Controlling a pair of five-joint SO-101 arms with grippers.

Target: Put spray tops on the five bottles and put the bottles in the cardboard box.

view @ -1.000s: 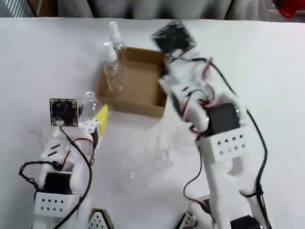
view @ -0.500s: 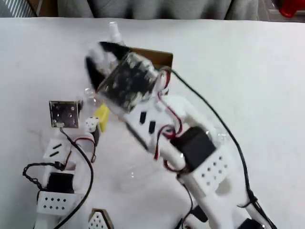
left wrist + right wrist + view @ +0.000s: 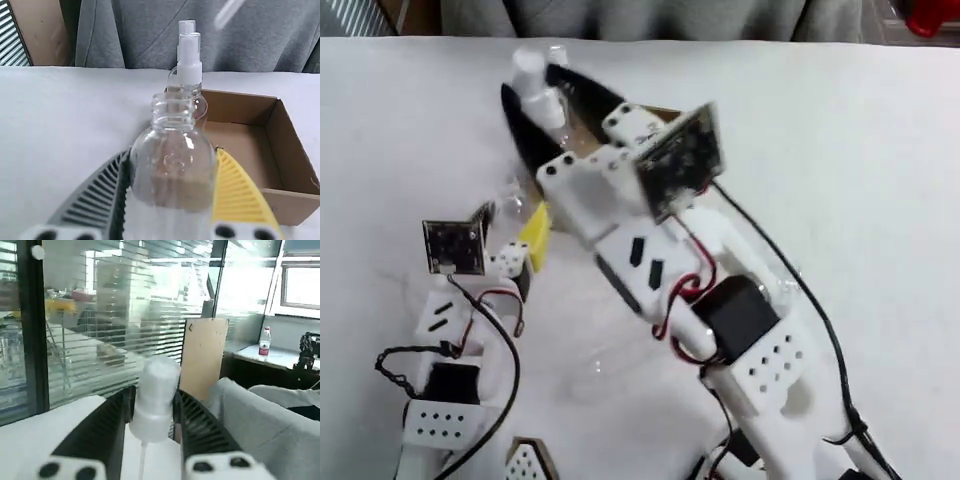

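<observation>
The right gripper (image 3: 155,399) pinches a spray top (image 3: 159,377) aloft near the cardboard box (image 3: 286,145), while the left gripper (image 3: 173,155) clamps the open bottle (image 3: 172,175) beside it, so the dangling tube may miss the narrow neck.

Right arm (image 3: 620,235) overhangs cardboard box (image 3: 235,107); capped bottles (image 3: 189,60) crowd one corner; remaining floor free.

Office: slatted blinds (image 3: 135,305), framed windows (image 3: 300,285), desk (image 3: 265,356) beyond.

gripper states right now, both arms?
Left gripper: shut on an uncapped bottle.
Right gripper: shut on a spray top.
</observation>
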